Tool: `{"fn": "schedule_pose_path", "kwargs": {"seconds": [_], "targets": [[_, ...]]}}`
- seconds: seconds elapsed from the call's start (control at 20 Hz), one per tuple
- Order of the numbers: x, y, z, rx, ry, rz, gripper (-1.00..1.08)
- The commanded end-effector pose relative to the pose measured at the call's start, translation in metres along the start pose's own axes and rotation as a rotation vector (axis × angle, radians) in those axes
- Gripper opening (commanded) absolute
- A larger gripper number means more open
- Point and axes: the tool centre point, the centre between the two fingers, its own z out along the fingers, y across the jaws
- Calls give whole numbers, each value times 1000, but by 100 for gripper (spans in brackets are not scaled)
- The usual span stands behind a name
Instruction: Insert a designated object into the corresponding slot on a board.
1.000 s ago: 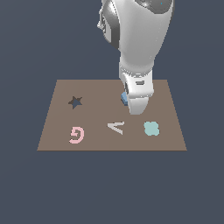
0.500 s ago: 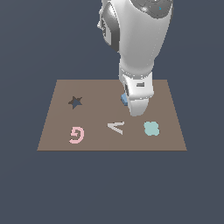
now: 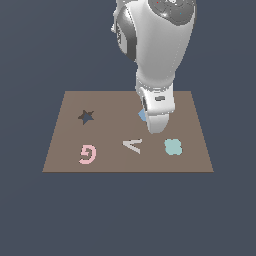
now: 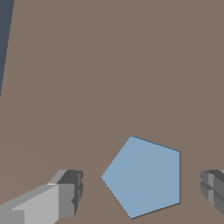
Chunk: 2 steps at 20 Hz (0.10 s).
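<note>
The light-blue pentagon block point(image 4: 144, 177) sits in its slot, flush with the brown board point(image 4: 109, 65), with a thin dark line along its edges. No separate dark pentagon slot shows; the block fills it. My gripper point(image 4: 142, 190) is open and straddles the block, with one finger point(image 4: 65, 199) on each side and a clear gap to the block on both. In the exterior view only a sliver of the block point(image 3: 142, 116) shows beside the hand point(image 3: 157, 112), which hangs low over the board point(image 3: 65, 150).
On the board sit a dark star cutout point(image 3: 86, 117), a pink G point(image 3: 87, 153), a white V point(image 3: 133, 145) and a teal clover piece point(image 3: 173, 146). The board's edge meets the dark floor point(image 4: 5, 35) in the wrist view.
</note>
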Motion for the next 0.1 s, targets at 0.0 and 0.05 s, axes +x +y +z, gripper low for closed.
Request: {"fn": "schedule_pose_path", "kwargs": {"seconds": [0.0,0.05], "targets": [[0,0,0,0,0,0,100],[0,0,0,0,0,0,100]]}}
